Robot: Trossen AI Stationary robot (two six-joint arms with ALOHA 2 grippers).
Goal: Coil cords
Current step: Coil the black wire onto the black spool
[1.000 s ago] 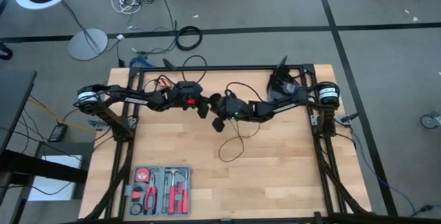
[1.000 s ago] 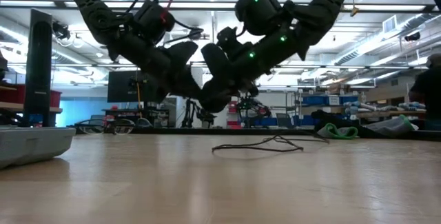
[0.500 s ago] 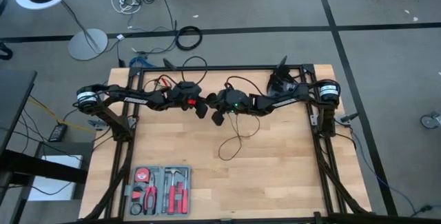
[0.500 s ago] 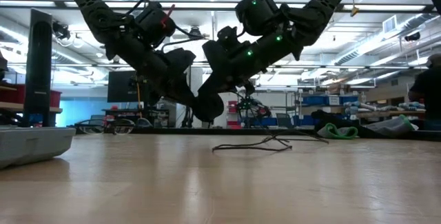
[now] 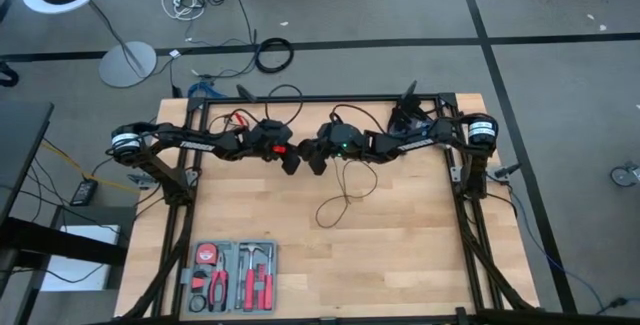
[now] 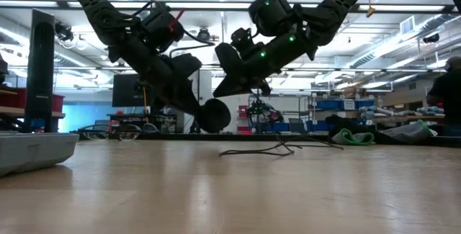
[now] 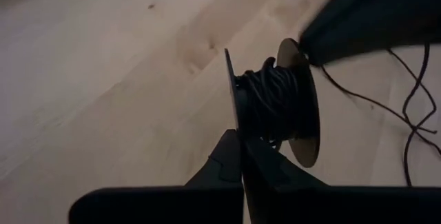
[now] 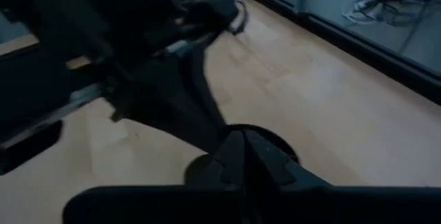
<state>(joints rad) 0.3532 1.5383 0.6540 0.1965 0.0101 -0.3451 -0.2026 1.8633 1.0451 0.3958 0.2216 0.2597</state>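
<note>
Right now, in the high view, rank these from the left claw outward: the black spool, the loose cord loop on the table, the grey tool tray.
1. Black spool, at the left claw.
2. Loose thin black cord loop, table middle.
3. Grey tool tray, near front edge, leftward.

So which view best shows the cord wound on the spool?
The left wrist view: the cord sits wound between the spool's two discs, held by the left gripper. The high view shows only the loose cord on the table, the low view a dark disc, the right wrist view little.
</note>
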